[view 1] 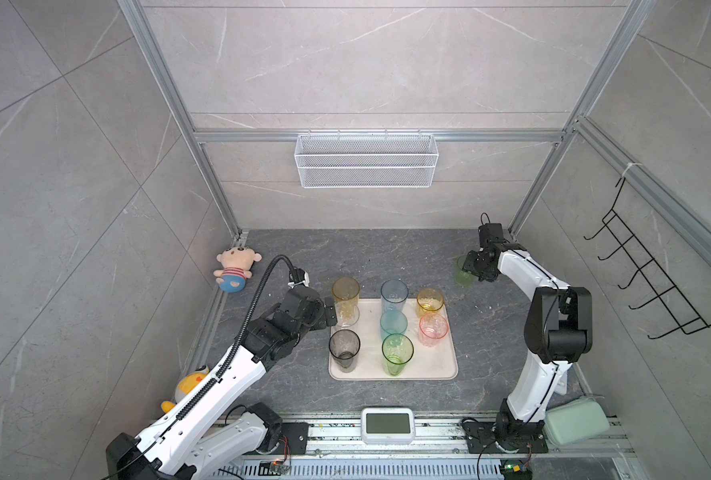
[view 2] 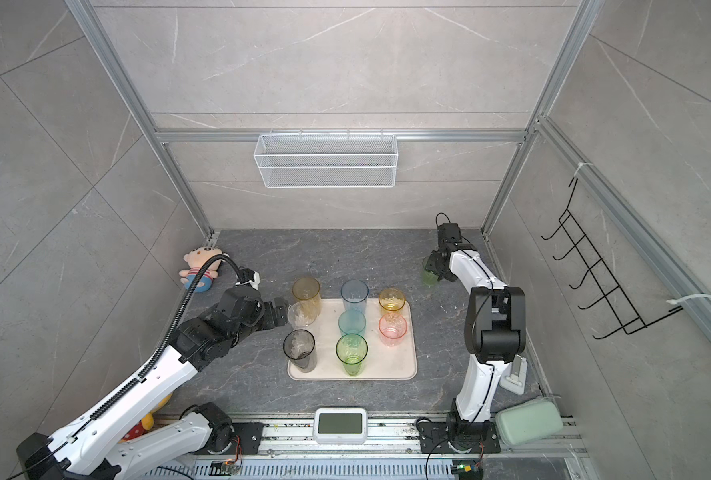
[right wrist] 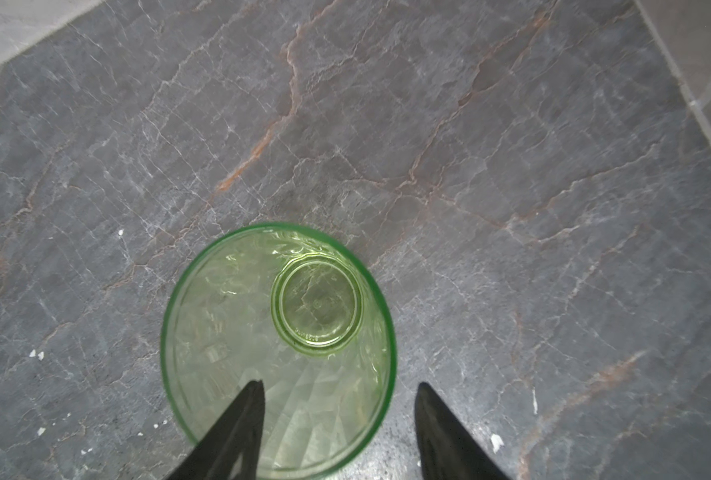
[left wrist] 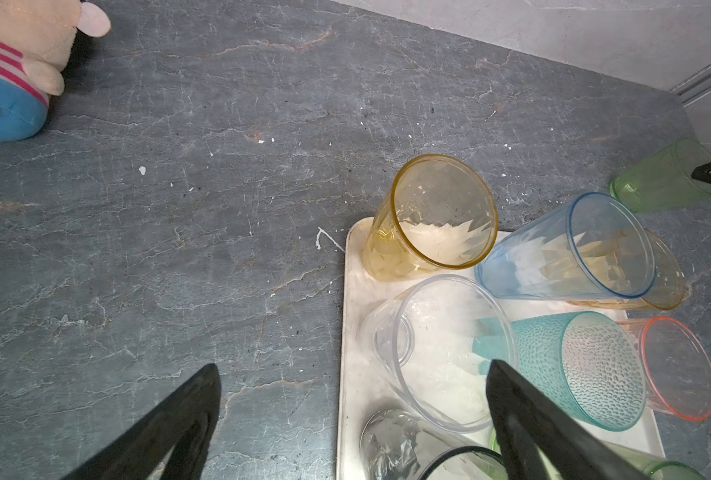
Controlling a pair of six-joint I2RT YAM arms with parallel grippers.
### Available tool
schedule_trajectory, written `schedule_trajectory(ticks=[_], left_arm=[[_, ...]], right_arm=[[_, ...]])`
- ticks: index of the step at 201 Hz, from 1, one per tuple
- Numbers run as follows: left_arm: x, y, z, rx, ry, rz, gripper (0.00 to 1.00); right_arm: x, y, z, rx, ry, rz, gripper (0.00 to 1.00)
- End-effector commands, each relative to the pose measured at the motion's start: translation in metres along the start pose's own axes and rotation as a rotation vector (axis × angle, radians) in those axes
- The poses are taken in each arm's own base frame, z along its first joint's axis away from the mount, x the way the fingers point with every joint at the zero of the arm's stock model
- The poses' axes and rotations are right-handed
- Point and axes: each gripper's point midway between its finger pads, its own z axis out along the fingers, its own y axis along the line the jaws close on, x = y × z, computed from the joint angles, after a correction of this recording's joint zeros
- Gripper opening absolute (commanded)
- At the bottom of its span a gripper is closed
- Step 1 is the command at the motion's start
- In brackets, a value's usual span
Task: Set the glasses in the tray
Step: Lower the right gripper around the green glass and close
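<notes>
The cream tray (view 1: 436,365) (view 2: 395,365) lies mid-table and holds several upright glasses. Among them are an amber glass (view 1: 345,293), a clear glass (view 1: 346,313) (left wrist: 449,353), a smoky grey glass (view 1: 344,349), a blue glass (view 1: 394,295) and a pink glass (view 1: 433,329). My left gripper (view 1: 330,316) (left wrist: 353,376) hangs open over the tray's left rim beside the clear glass, holding nothing. A pale green glass (view 1: 464,272) (right wrist: 279,332) stands off the tray at the back right. My right gripper (view 1: 468,268) (right wrist: 339,386) is open astride its rim, one finger inside and one outside.
A plush doll (view 1: 235,268) and a yellow duck toy (view 1: 191,382) lie along the left wall. A white wire basket (view 1: 366,160) hangs on the back wall and a black hook rack (view 1: 653,270) on the right wall. A timer (view 1: 387,424) and a green case (view 1: 576,424) sit at the front.
</notes>
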Motion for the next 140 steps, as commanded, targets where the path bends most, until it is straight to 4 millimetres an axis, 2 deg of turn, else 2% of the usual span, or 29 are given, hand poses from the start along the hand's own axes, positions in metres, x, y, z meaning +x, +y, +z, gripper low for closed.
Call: schedule_trajectory(ticks=[1,78,140], left_arm=[[-0.002,0.003,-0.004,-0.002,-0.014,-0.007,1.0],[-0.001,0.004,-0.004,-0.003,-0.014,-0.006,1.0],[-0.001,0.004,-0.003,-0.003,-0.012,-0.009,1.0]], right_arm=[[0.004,-0.001,0.005,0.0,0.031,0.015,0.58],[0.01,0.0,0.011,-0.009,0.05,0.016,0.47],[0.016,-0.001,0.005,-0.028,0.041,0.025,0.36]])
